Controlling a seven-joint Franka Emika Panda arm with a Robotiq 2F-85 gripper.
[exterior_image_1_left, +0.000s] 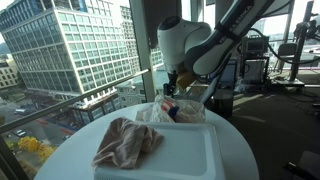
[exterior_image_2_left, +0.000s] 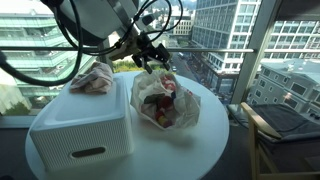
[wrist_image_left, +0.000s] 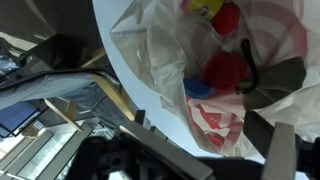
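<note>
Nearest the lens in an exterior view sits a white box (exterior_image_1_left: 190, 150) with a crumpled cloth (exterior_image_1_left: 125, 143) lying on its top, both on a round white table (exterior_image_1_left: 68, 155). Behind the box, towards the window, a clear plastic bag (exterior_image_1_left: 165, 112) lies on the table, and the gripper (exterior_image_1_left: 172, 92) hangs just above its far end, the white arm (exterior_image_1_left: 185, 40) rising behind it. From this side the bag is mostly hidden by the box, so its lie cannot be read here. In an exterior view from the opposite side the box (exterior_image_2_left: 75, 135) again stands in front, the cloth (exterior_image_2_left: 92, 78) on its rear part, and the bag (exterior_image_2_left: 165, 100) lies just beside it on bare table (exterior_image_2_left: 215, 145). The bag's long axis runs from the far end under the gripper (exterior_image_2_left: 153, 65) towards the near rim, slanting a little to the right; red and blue things show through the plastic. The jaws stand apart above the bag's far end, holding nothing. In the wrist view the bag (wrist_image_left: 175, 50) stretches from the top of the picture down towards the gripper (wrist_image_left: 215, 155), with red pieces (wrist_image_left: 228, 70) and a blue cap (wrist_image_left: 197, 88) inside. One dark finger (wrist_image_left: 283, 150) shows at the right, wide of the other, and the bag's lower end lies between them.
</note>
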